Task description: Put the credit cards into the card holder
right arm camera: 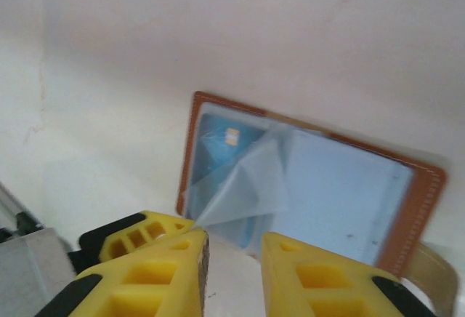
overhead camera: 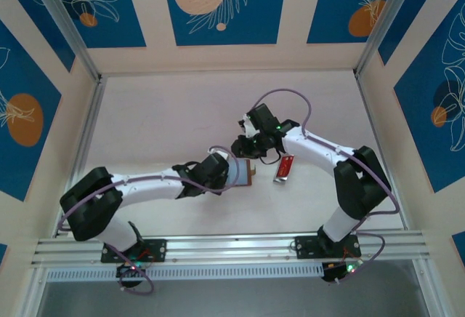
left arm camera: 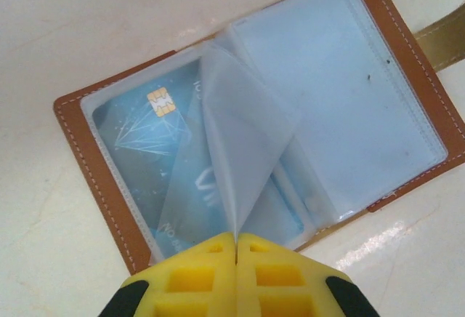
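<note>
Pinching a thin sleeve risks a tear

The left tool (left arm camera: pixel 236 248), clamped shut, lifts a clear plastic sleeve (left arm camera: pixel 243 142) of the open reddish-brown leather card holder (left arm camera: pixel 98 179) at frame centre. Pulling harder could tear it or drag the holder; the right tool (right arm camera: pixel 234 251), narrowly parted, might miss the pocket.

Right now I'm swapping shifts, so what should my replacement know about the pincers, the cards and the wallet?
Left pincer: shut on the clear sleeve, holding it up from the open wallet.
Right pincer: open, hovering by the wallet, nothing seen between its fingers.
Done: one blue card sits in a wallet pocket.
To do: the red card lies on the table beside the right arm; it likely goes in next.
</note>
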